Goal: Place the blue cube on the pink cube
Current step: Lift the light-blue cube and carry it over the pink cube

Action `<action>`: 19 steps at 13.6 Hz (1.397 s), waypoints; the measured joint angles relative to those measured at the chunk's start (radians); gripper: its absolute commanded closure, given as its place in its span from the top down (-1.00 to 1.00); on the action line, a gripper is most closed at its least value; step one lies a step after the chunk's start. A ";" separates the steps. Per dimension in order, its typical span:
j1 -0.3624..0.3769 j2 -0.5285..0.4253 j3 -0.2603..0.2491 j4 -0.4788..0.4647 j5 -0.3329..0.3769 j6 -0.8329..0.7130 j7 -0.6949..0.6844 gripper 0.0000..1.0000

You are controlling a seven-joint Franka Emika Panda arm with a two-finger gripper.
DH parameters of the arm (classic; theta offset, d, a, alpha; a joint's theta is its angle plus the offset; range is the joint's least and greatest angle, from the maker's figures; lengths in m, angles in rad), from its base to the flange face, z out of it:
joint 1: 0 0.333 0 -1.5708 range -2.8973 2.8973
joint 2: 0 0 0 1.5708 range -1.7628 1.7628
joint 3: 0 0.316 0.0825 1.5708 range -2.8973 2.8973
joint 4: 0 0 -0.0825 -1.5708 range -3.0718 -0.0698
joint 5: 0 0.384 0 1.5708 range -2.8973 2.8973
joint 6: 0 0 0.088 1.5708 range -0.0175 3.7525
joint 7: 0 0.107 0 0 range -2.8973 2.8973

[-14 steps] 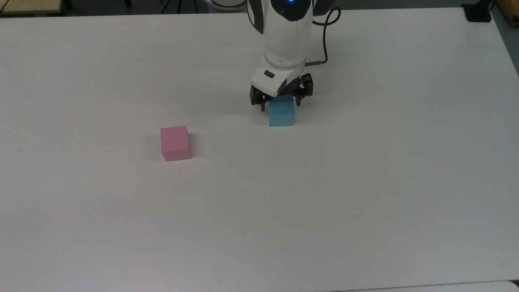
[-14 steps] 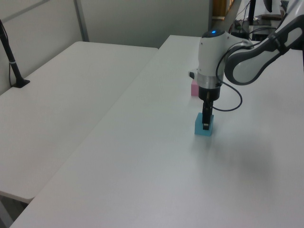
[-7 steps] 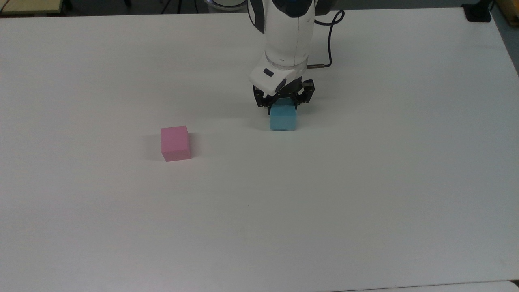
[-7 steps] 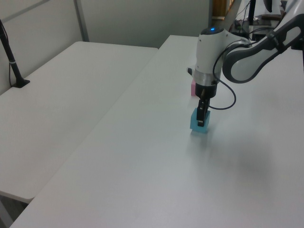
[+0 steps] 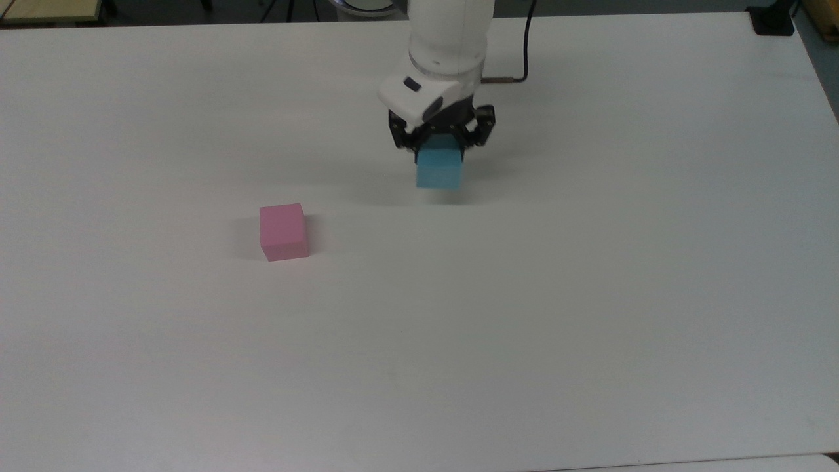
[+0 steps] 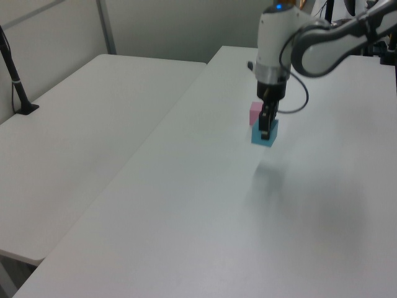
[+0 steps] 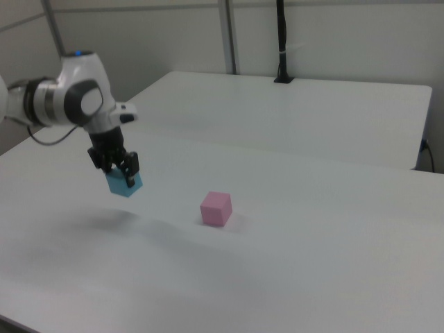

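The sky-blue cube [image 5: 438,172] hangs above the white table, held between the fingers of my gripper [image 5: 440,143], which is shut on it. A soft shadow lies on the table below it. In the right view the blue cube [image 7: 125,183] is tilted in the gripper [image 7: 119,170], clear of the surface. The pink cube [image 5: 283,231] rests on the table, toward the top view's left and nearer the camera than the blue one. In the left view the blue cube [image 6: 265,131] hangs just in front of the pink cube [image 6: 255,113].
The white table [image 5: 524,295] spreads wide around both cubes. A black cable [image 5: 524,46] runs from the arm's wrist. A second white table [image 6: 80,118] adjoins on the left view's left, with a black post [image 6: 15,81] on it.
The gripper has risen off the table with the blue cube and shifted a little toward the top view's left. The pink cube has not moved.
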 measured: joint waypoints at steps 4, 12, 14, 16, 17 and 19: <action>-0.064 -0.025 -0.008 0.152 -0.002 -0.233 -0.132 -0.11; -0.179 -0.058 -0.023 0.244 -0.002 -0.314 -0.248 -0.16; -0.192 -0.049 -0.026 0.244 -0.002 -0.298 -0.268 -0.16; -0.200 -0.031 -0.029 0.243 -0.002 -0.261 -0.279 -0.16; -0.202 -0.019 -0.033 0.243 -0.002 -0.245 -0.283 -0.16; -0.204 0.010 -0.037 0.243 -0.002 -0.206 -0.288 -0.16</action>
